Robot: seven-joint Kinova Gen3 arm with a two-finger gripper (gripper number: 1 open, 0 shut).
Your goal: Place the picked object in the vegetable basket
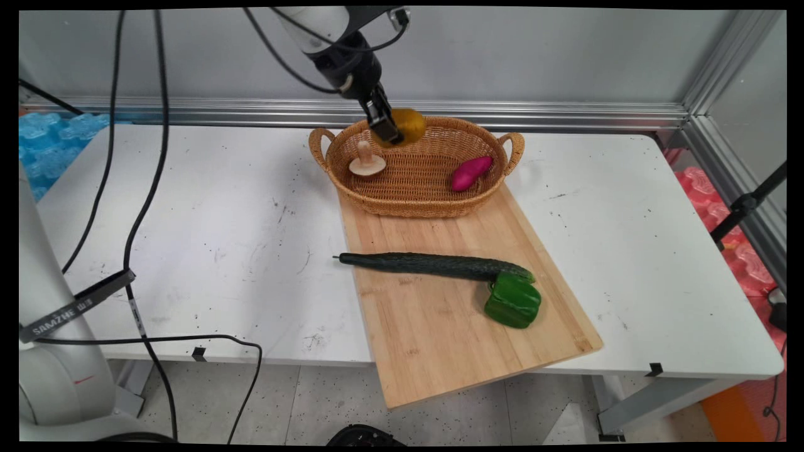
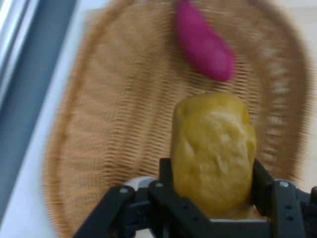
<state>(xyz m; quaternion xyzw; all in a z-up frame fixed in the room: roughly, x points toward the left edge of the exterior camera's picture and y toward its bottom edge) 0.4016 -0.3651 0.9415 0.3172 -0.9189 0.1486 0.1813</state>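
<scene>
while the arm hangs over the back of the wicker basket (image 1: pixel 414 201), its end effector (image 1: pixel 391 133) is clamped tight on a yellow potato (image 2: pixel 213 153), held up above the basket floor. down inside sit a mushroom (image 1: pixel 367 162) on the left and a purple sweet potato (image 1: pixel 471 172) on the right. closer to me, a cucumber (image 1: pixel 433 265) touches a green pepper (image 1: pixel 514 302) on the cutting board (image 1: pixel 440 339) on the white counter (image 1: pixel 207 251).

White arm, black hand (image 1: pixel 391 133), black cables
</scene>
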